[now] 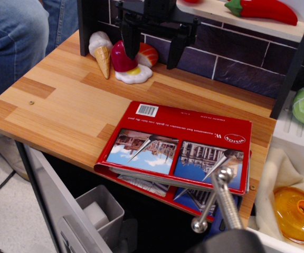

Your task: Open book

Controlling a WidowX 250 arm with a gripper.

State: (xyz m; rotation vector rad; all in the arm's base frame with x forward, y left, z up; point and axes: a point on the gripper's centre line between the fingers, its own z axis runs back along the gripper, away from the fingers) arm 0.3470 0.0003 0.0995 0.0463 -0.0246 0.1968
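One red book [186, 150] lies near the front edge of the wooden surface [62, 105], cover slightly lifted, while I see my fingers [153, 47] spread wide and empty, well behind it.

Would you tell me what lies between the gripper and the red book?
Only bare wooden counter separates the gripper from the book in this single view; the toy foods sit off to the side.

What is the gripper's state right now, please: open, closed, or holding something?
Gripper: open, its two dark fingers spread apart and holding nothing, up at the back of the wooden counter, away from the red book.
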